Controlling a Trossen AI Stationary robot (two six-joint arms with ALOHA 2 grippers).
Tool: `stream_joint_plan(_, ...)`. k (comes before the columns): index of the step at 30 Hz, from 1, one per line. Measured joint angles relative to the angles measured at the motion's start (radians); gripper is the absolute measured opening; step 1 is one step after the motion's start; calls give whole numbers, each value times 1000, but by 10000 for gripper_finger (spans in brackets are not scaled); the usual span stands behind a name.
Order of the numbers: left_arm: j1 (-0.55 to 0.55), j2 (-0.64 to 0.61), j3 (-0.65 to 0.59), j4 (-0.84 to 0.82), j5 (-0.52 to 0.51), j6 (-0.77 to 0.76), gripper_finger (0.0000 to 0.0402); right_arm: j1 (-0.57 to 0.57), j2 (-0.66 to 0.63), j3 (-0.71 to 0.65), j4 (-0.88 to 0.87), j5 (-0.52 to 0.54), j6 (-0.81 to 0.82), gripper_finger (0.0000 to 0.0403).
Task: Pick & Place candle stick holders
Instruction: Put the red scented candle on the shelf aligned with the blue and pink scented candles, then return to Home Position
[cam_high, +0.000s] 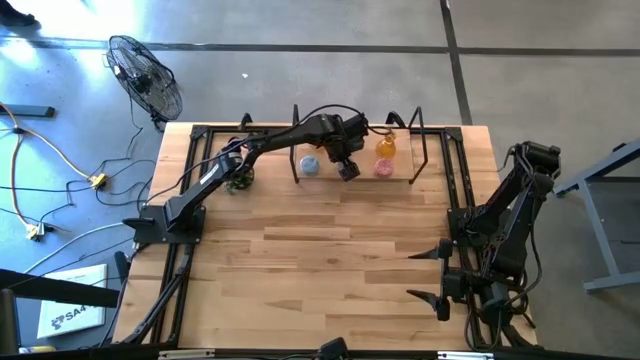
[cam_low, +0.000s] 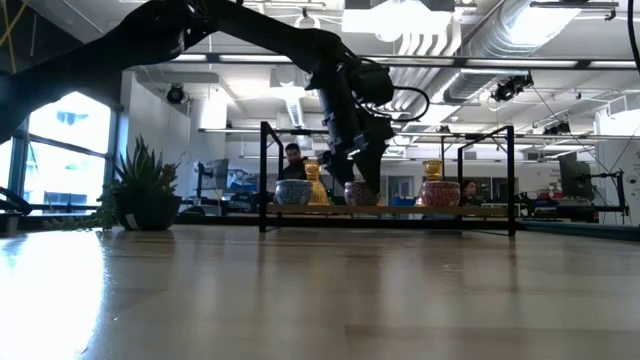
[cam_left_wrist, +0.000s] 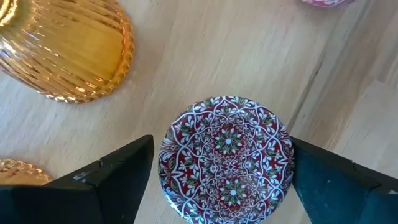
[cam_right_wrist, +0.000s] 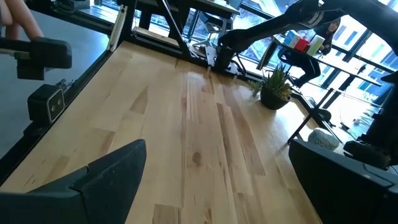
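Note:
My left gripper (cam_high: 347, 166) reaches to the table's far middle, open and pointing down over a short round holder with a red, white and blue patterned top (cam_left_wrist: 227, 158). One finger stands on each side of the holder. It stands on a raised wooden shelf in the low view (cam_low: 358, 192). A pale blue round holder (cam_high: 310, 165) stands to its left and a pink one (cam_high: 383, 168) to its right. An amber ribbed holder (cam_left_wrist: 68, 50) stands close behind, and another amber one (cam_high: 385, 146) stands behind the pink one. My right gripper (cam_right_wrist: 217, 180) waits open and empty at the table's right edge. My left gripper comes at the patterned round holder from above, pointing down, with one finger (cam_left_wrist: 124, 174) beside each side of its rim (cam_left_wrist: 166, 163). I cannot tell whether the fingers touch it. The holder stands upright on the shelf.
A black metal frame (cam_high: 420, 140) stands over the far part of the table around the holders. A small green potted plant (cam_high: 238, 178) stands at the far left. The near and middle wood surface (cam_high: 320, 260) holds nothing.

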Motion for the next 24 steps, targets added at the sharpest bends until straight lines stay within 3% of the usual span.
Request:
stream_joint_plan(16,0,-12,10,-13,-1,1,348,0,0,0,-3,5,-1,390)
stream_joint_plan(24,-14,-53,27,-57,91,-1,349,0,0,0,1,7,-1,390)
